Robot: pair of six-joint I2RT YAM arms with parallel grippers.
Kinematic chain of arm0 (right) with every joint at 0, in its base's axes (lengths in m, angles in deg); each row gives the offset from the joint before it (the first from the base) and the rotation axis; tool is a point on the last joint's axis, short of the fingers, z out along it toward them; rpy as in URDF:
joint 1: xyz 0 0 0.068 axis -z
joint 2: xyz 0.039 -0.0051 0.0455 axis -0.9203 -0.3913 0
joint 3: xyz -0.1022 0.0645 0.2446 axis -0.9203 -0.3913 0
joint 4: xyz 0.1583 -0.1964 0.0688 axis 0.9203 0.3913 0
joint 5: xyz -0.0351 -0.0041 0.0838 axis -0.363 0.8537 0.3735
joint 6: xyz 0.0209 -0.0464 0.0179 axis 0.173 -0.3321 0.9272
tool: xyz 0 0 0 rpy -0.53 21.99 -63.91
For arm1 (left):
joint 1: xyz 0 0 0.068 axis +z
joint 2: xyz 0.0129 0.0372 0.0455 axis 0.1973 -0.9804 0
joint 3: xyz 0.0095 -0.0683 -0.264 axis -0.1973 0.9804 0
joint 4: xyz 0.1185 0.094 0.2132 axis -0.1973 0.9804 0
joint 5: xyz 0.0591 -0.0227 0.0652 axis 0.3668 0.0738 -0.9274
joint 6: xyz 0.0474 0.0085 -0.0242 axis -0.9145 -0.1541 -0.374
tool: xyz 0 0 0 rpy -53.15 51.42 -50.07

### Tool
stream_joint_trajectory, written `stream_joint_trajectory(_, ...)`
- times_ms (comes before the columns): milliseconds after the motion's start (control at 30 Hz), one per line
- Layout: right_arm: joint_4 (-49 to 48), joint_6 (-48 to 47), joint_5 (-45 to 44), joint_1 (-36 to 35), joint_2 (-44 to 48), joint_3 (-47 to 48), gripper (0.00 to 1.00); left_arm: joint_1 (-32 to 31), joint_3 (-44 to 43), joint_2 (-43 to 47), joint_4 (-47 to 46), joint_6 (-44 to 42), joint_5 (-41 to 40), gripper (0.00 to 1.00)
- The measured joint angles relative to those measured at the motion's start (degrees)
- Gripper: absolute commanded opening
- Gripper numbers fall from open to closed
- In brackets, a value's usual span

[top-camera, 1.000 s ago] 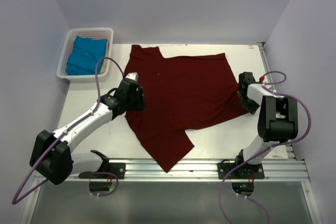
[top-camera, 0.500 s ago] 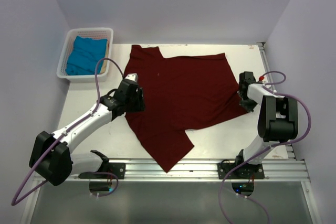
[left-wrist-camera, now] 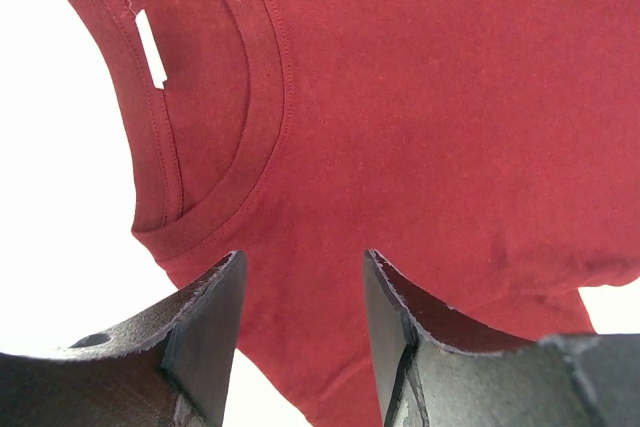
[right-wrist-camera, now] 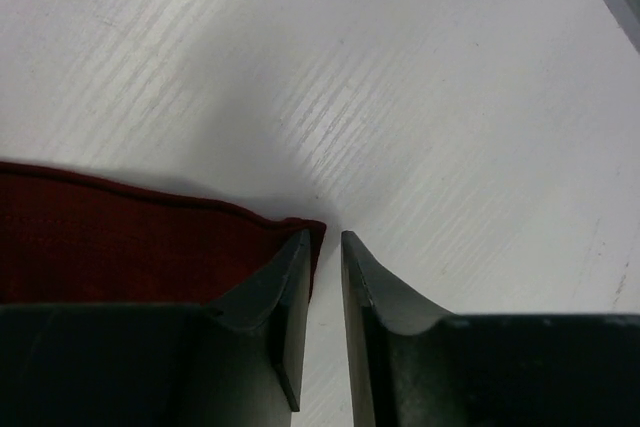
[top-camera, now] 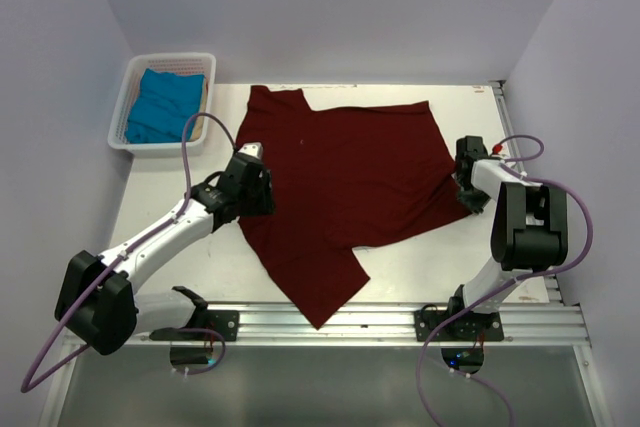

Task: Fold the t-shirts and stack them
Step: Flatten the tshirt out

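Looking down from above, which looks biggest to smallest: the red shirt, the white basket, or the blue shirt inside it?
1. Red shirt, by far the largest, lying spread out.
2. Basket.
3. Blue shirt, bunched inside the basket, so it looks smaller than what holds it.

The left arm (top-camera: 150, 237) and the right arm (top-camera: 525, 217) are white tubes with big black joints. A long purple cable (top-camera: 184, 162) loops off each one. The left claw (left-wrist-camera: 303, 259) has dark grey fingers (left-wrist-camera: 205, 337) with rough, chipped edges. The right claw (right-wrist-camera: 323, 239) looks dark and smooth.
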Motion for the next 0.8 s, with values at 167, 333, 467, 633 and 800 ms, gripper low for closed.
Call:
stream_joint_trajectory(167,0.2,-0.4,0.2,0.3,0.0,0.0,0.32,-0.1,0.0,0.0,0.0,0.0,-0.2,0.54)
stream_joint_trajectory(333,1.3,-0.4,1.2,1.0,-1.1,1.4,0.29,-0.1,0.0,0.0,0.0,0.0,-0.3,0.54)
stream_joint_trajectory(467,2.5,-0.2,2.8,2.0,-3.7,4.5,0.23,-0.1,0.1,0.0,0.0,0.0,-0.4,0.54)
stream_joint_trajectory(633,3.1,-0.2,4.2,2.3,-5.7,6.9,0.13,-0.1,0.8,0.3,0.0,0.0,-0.6,0.54)
stream_joint_trajectory(800,3.1,-0.2,5.2,2.5,-5.9,7.3,0.00,-0.1,1.0,0.8,0.1,0.0,-0.9,0.52)
